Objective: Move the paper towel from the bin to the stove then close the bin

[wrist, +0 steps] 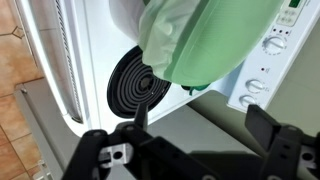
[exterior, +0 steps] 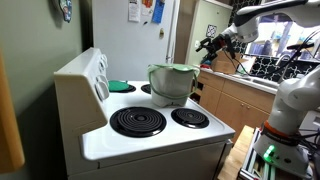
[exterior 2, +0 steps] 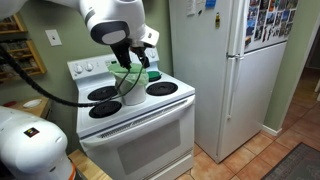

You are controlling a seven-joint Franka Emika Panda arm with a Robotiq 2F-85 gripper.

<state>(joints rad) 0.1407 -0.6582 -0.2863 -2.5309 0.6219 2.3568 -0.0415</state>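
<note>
Seeing bin (exterior: 171, 85) mid-cooktop on stove (exterior: 172, 138), between coil burners (exterior: 137, 121). Hovering gripper (wrist: 200, 125) above, not touching, with jaws released wide, nothing gripped.

one bin (exterior: 172, 88), one stove (exterior: 150, 146), three burners (exterior: 137, 121) showing.

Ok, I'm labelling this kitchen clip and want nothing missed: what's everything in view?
stove: one, white, centre of the kitchen.
coil burners: at least three visible, black, on the stove top.
bin: one, silvery-grey with green lid, on the stove among the burners.
teal disc: one, teal, back of the stove top.
fridge: one, white, beside the stove.
wooden cabinets: one run, light brown, past the stove in an exterior view.
robot arm: one, white, reaching over the stove.
gripper: one, black, open, above the bin.
</note>
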